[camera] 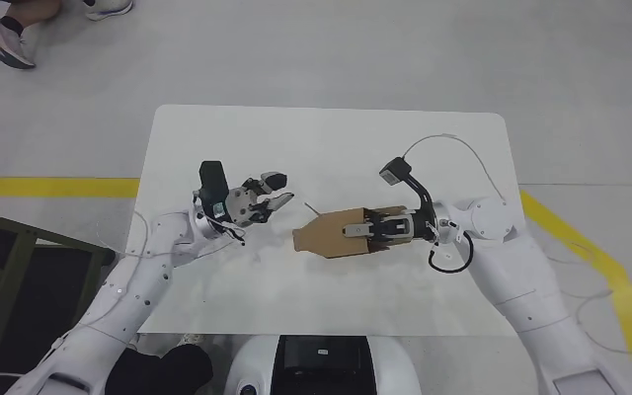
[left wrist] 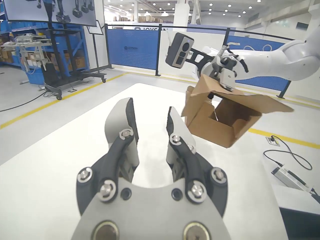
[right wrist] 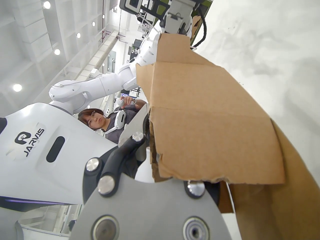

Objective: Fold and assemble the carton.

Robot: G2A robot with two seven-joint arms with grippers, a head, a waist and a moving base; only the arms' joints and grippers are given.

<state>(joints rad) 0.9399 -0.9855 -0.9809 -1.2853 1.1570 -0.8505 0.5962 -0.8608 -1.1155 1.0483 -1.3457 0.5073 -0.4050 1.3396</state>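
A brown cardboard carton [camera: 331, 237] hangs partly opened above the white table [camera: 326, 138], right of centre. In the left wrist view the carton [left wrist: 220, 123] shows an open mouth with loose flaps spread out. My right gripper [camera: 375, 228] is shut on one of the carton's panels and holds it from the right side; the same gripper [left wrist: 226, 82] pinches the upper panel. In the right wrist view the carton [right wrist: 207, 116] covers one finger. My left gripper [camera: 273, 192] is open and holds nothing, a short way left of the carton; its fingers [left wrist: 130, 116] hover over bare table.
A white cable [camera: 464, 148] loops above the table's far right part, from the right arm. The table's far half and front strip are bare. Yellow floor tape [camera: 64, 186] runs beside the table on both sides.
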